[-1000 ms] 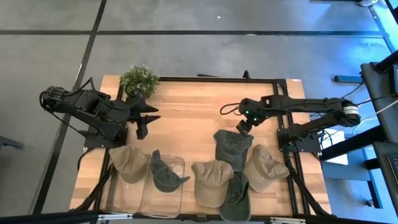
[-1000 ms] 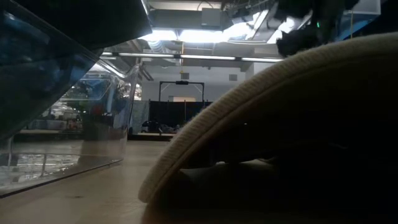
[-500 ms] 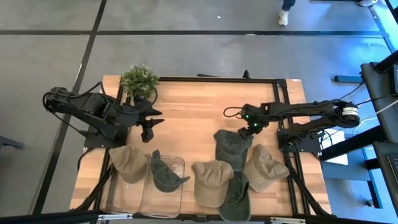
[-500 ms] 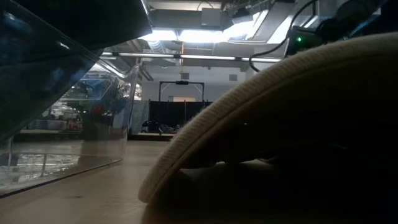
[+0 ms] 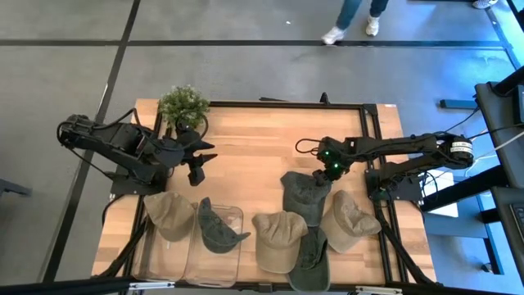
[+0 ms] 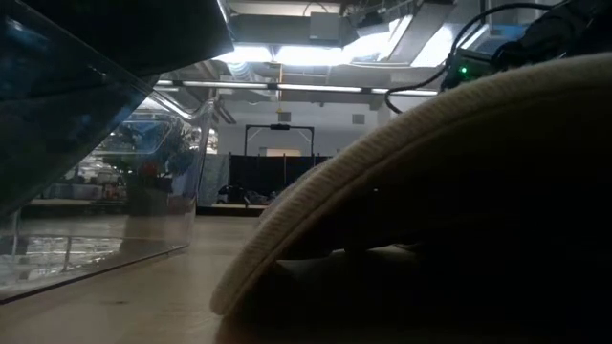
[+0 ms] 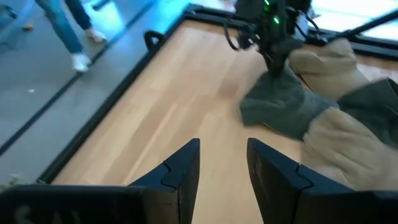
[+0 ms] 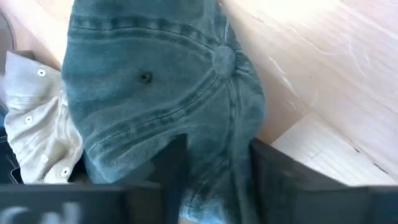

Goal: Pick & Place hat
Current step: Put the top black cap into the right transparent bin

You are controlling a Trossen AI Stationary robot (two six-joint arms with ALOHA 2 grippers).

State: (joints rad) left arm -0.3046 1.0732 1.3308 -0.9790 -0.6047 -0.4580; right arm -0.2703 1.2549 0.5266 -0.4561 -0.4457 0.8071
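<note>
A dark green cap [image 5: 304,195] lies crown up on the table, overlapping a tan cap [image 5: 278,239]. My right gripper [image 5: 328,173] is down on the green cap's far right part. It is closing, and in the right wrist view [image 8: 219,180] its fingers stand on either side of a ridge of the crown. The left wrist view shows it from across the table [image 7: 276,62], upright over the cap [image 7: 280,106]. My left gripper [image 5: 197,167] hovers open over bare wood at the table's left, with nothing between its fingers [image 7: 224,163]. My right gripper comes from above, pointing down, onto the green cap's crown near its far edge [image 8: 214,155]. One finger [image 8: 168,171] is on each side of a raised fold of cloth, with a narrowing gap between them. The cap lies on the table and on the tan cap.
Two more tan caps [image 5: 350,220] [image 5: 169,215] and a dark one [image 5: 312,254] lie along the near edge. Another dark cap [image 5: 218,229] sits in a clear bin [image 5: 233,215]. A potted plant [image 5: 183,105] stands at the far left. A tan brim [image 6: 430,172] fills the low view.
My right gripper has moved toward the near edge and down, from above the table just beyond the green cap onto the cap's far part. My left gripper has shifted a little toward the table's right. A person has walked into view beyond the far edge.
</note>
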